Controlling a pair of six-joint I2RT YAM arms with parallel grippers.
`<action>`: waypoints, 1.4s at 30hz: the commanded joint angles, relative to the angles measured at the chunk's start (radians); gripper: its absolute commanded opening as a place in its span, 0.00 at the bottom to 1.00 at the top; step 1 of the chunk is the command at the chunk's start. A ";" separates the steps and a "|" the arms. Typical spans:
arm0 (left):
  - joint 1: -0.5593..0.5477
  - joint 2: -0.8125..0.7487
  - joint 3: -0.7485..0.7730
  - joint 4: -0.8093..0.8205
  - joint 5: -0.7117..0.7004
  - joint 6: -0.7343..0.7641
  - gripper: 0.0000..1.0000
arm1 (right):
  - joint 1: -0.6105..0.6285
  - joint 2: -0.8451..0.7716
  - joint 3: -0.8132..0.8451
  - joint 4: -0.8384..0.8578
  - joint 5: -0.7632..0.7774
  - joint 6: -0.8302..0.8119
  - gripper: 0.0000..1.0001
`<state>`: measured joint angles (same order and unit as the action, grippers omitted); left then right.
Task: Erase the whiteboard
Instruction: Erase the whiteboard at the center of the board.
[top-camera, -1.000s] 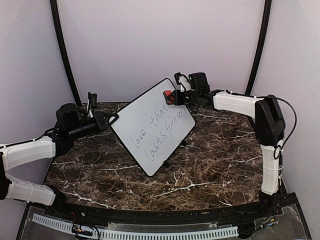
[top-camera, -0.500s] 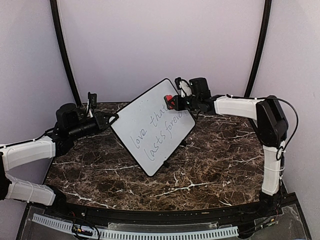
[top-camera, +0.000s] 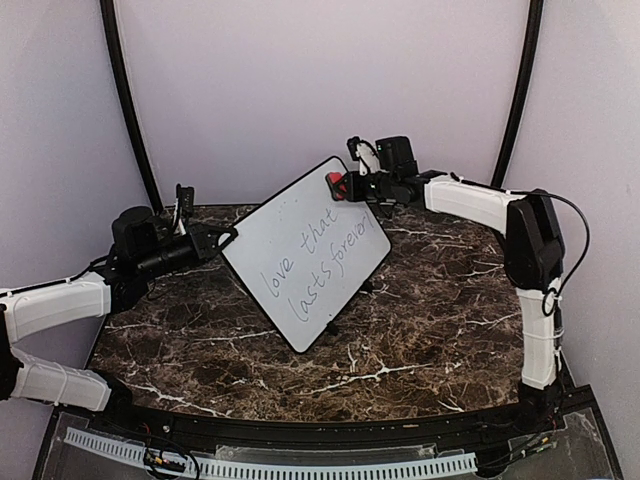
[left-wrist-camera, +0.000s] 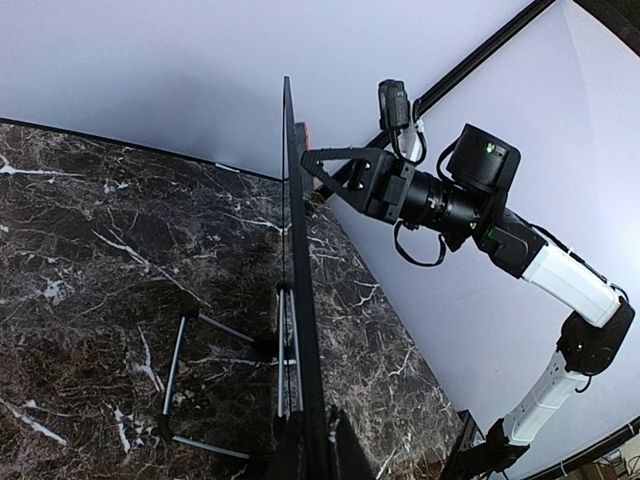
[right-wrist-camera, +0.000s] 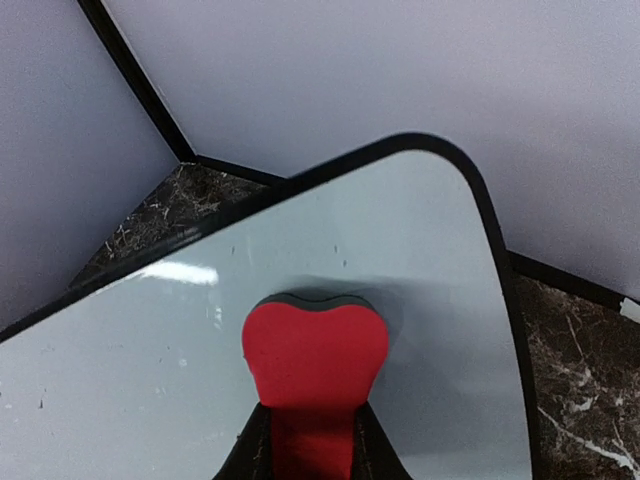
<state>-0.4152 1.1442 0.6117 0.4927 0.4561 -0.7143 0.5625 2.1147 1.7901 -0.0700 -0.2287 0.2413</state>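
I saw the whiteboard (top-camera: 305, 250) tilted on its stand on the marble worktop (top-camera: 420, 330), its left corner pinched in my clenched left hand (top-camera: 228, 238). My right hand (right-wrist-camera: 313, 445) grasped the red eraser (right-wrist-camera: 315, 345), set against the board's top corner.

**A robot lab test booth**

Plain pale walls (top-camera: 320, 90) and curved black poles (top-camera: 130, 110) close in a dark marble-patterned table (top-camera: 420, 330). A left arm (top-camera: 60, 305) and a right arm (top-camera: 470, 203) are mounted at its near edge, beside a white slotted strip (top-camera: 300, 467).
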 joint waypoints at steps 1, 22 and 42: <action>-0.028 -0.054 0.017 0.164 0.179 0.022 0.00 | -0.005 0.114 0.192 -0.117 0.010 -0.021 0.03; -0.028 -0.054 0.018 0.172 0.189 0.016 0.00 | -0.069 0.048 -0.046 0.038 -0.034 0.066 0.03; -0.028 -0.061 0.019 0.167 0.188 0.020 0.00 | -0.025 0.130 0.111 -0.003 -0.025 0.113 0.03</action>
<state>-0.4152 1.1442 0.6117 0.4911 0.4500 -0.7349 0.5087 2.2555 1.9919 -0.0822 -0.2424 0.3237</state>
